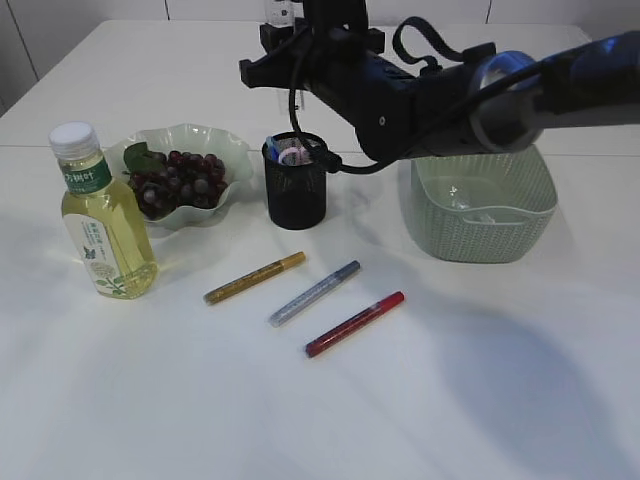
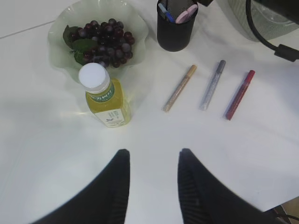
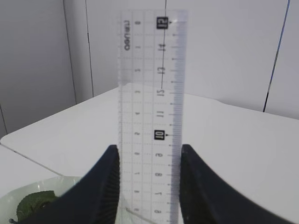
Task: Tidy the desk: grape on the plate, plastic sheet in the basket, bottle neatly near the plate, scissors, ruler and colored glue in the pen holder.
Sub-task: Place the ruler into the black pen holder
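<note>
My right gripper [image 1: 287, 42] is shut on the clear ruler [image 3: 149, 93] and holds it upright above the black pen holder [image 1: 296, 190]. Its jaws [image 3: 149, 150] clamp the ruler's two long edges. Scissors with blue and pink handles [image 1: 290, 152] stand in the holder. Grapes [image 1: 180, 180] lie on the pale green plate [image 1: 235, 150]. The bottle of yellow liquid [image 1: 100, 225] stands left of the plate. Gold [image 1: 255, 277], silver [image 1: 314, 293] and red [image 1: 354, 324] glue pens lie on the table. My left gripper [image 2: 152, 156] is open and empty, high above the table near the bottle [image 2: 105, 98].
The green basket [image 1: 484, 230] stands at the right with a clear plastic sheet [image 1: 462, 198] inside. My right arm [image 1: 450, 95] stretches from the right across the basket's back. The white table [image 1: 320, 420] runs on to the front.
</note>
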### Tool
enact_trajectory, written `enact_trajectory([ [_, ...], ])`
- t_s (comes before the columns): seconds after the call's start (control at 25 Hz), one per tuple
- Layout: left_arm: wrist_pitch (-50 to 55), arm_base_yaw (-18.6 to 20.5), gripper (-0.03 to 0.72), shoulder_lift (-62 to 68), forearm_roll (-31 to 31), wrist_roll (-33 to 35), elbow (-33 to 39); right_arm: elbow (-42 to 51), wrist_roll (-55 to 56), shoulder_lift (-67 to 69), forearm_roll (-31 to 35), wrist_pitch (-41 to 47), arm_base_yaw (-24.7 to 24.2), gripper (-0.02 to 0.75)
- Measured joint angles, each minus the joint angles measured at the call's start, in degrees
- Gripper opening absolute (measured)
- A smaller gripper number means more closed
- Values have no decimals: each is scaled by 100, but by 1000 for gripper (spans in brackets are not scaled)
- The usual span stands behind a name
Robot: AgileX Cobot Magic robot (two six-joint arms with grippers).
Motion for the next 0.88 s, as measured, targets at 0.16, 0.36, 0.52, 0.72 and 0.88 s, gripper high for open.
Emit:
enact_trajectory([
  [0.16, 0, 0, 253, 0, 0, 0, 0, -51, -110, 176, 0, -292, 0, 300],
  [0.36, 0, 0, 253, 0, 0, 0, 0, -69, -135, 384, 22, -519, -10, 300],
  [0.52, 0, 0, 253, 0, 0, 0, 0, -69, -145, 442, 22, -528, -10, 300],
  [0.72, 0, 0, 253, 0, 0, 0, 0, -83, -145, 452, 22, -565, -32, 300],
  [0.88, 0, 0, 253, 0, 0, 0, 0, -91, -145, 477, 22, -578, -32, 300],
])
